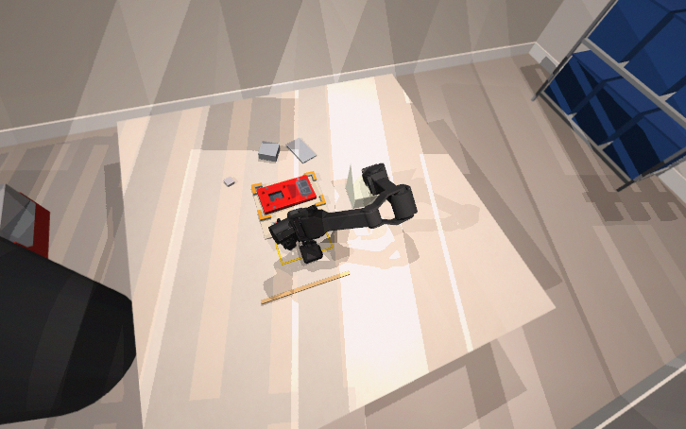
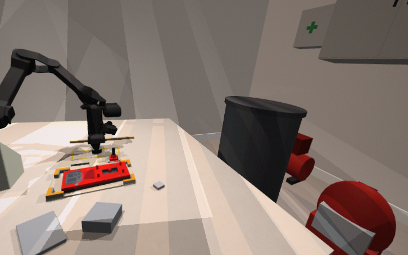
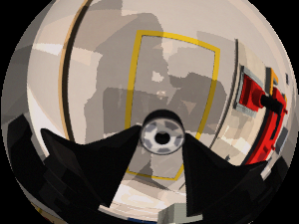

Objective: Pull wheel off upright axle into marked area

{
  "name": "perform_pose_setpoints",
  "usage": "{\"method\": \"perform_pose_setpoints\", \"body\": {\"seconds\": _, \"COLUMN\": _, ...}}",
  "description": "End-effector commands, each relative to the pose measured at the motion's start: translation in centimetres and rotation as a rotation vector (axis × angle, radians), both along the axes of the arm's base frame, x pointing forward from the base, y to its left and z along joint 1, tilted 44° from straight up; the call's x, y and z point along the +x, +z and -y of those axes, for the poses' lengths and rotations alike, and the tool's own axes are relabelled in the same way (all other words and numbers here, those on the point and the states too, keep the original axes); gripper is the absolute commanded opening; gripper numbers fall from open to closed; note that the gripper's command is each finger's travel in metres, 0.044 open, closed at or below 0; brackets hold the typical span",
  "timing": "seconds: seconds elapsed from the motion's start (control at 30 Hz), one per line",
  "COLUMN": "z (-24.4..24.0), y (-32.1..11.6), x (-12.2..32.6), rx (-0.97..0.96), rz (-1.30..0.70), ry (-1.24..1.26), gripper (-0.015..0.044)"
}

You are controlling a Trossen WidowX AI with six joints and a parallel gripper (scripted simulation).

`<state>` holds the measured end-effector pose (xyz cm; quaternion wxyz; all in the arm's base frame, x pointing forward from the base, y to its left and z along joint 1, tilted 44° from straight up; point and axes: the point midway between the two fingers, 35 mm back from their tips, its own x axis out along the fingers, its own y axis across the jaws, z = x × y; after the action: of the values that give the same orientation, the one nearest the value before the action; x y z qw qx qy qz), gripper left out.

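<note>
My one gripper (image 3: 162, 135) is clenched on the single wheel (image 3: 161, 136), held low over the yellow-outlined marked area (image 3: 213, 55). Beyond it stands one bare upright axle (image 2: 113, 151) on its red base, then one red board (image 2: 95, 176), with three grey blocks nearer the exterior camera.

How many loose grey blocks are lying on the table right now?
3. A flat slab at the near corner, a thicker block beside it, and a small tile right of the red board. The arm could hide others.
</note>
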<state>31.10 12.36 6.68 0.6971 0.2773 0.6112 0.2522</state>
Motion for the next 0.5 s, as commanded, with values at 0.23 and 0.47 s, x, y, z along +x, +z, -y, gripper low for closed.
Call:
{"method": "perform_pose_setpoints", "body": {"seconds": 0.23, "z": -0.28, "y": -0.29, "x": 0.06, "rx": 0.002, "rz": 0.002, "ry": -0.003, "gripper": 0.0105}}
{"method": "perform_pose_setpoints", "body": {"seconds": 0.47, "z": -0.11, "y": -0.13, "x": 0.06, "rx": 0.001, "rz": 0.001, "ry": -0.003, "gripper": 0.0289}}
